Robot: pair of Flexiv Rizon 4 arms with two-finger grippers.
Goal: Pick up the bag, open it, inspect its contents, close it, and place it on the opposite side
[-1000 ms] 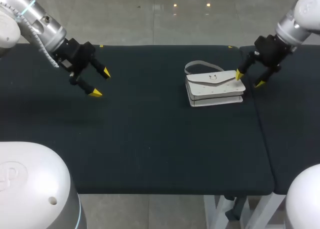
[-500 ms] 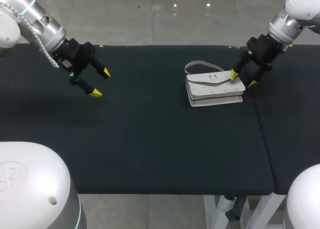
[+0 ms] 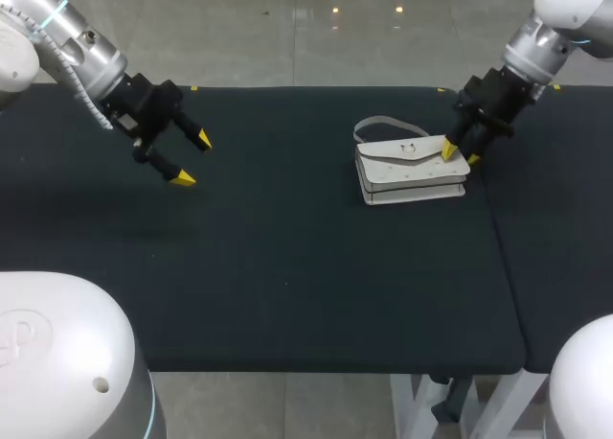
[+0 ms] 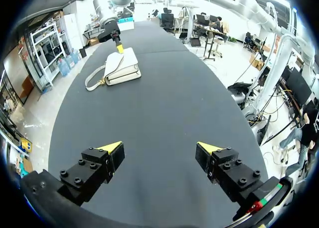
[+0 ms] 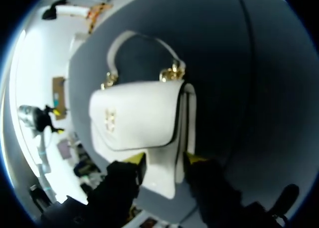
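- Shifting leftward since 1 s ago, the right gripper [image 3: 460, 154] is now sitting over the right end of the bag [image 3: 412, 166], and its 2 tips are standing closer together than they were.
- Nothing else is changing: the left gripper [image 3: 192, 159] is hanging at the upper left of the head view in the same spot, and the bag is lying where it lay.
- The bag is resting flat on the table [image 3: 287, 266], right of centre in the upper half of the head view, flap shut, its strap [image 3: 383, 126] looping out behind it.
- The right gripper is pinching the bag's end, with both tips appearing to touch it from 2 sides; the left gripper is spread wide and carrying nothing.
- Step 1, the pick-up, is looking to be under way, since the bag is not yet leaving the table; opening, inspecting, closing and placing are all waiting.
- Next, I am judging, the grip is needing to be firm before a straight lift, as a hold on 1 end may let the bag swing or slip.
- Only the right wrist view is showing the bag's end filling the gap between the tips, plus the gold strap fittings and clasp.
- The left wrist view is showing the bag far ahead of the left gripper, well apart from it.
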